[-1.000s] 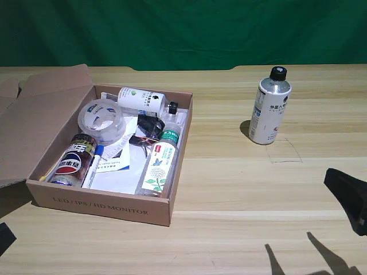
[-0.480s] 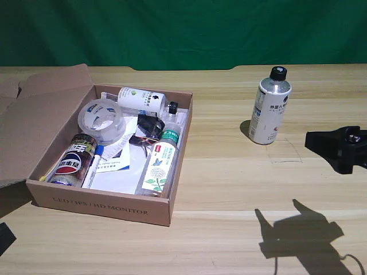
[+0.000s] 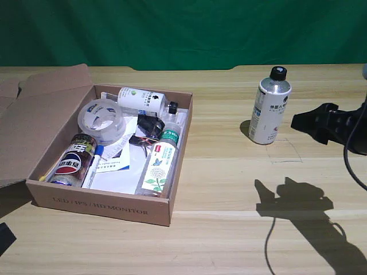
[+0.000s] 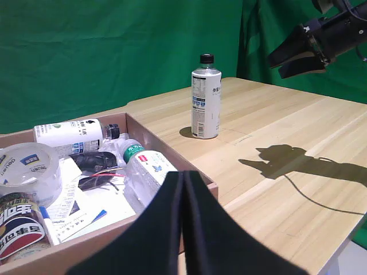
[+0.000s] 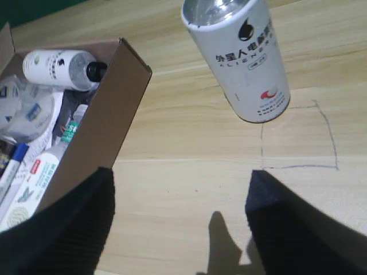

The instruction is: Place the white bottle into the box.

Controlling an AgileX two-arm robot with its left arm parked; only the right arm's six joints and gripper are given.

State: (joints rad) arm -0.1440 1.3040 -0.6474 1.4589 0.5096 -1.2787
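- White bottle [image 3: 270, 106] with a black cap stands upright on the counter [image 3: 229, 189], toward its far edge, well apart from the box [image 3: 103, 203].
- Right gripper [image 3: 307, 122] hangs above the counter just beside the bottle, on the exterior view's right, not touching it.
- Its two dark fingers [image 5: 287, 223] are spread wide and hold nothing; the bottle [image 5: 243, 57] stands ahead of the gap.
- Cardboard box near the counter's left edge in the exterior view, flap folded out, holds a tape roll [image 3: 101, 121], a Pepsi can [image 3: 73, 161], a smaller white bottle [image 3: 140, 99] and a green-capped clear bottle [image 3: 160, 162].
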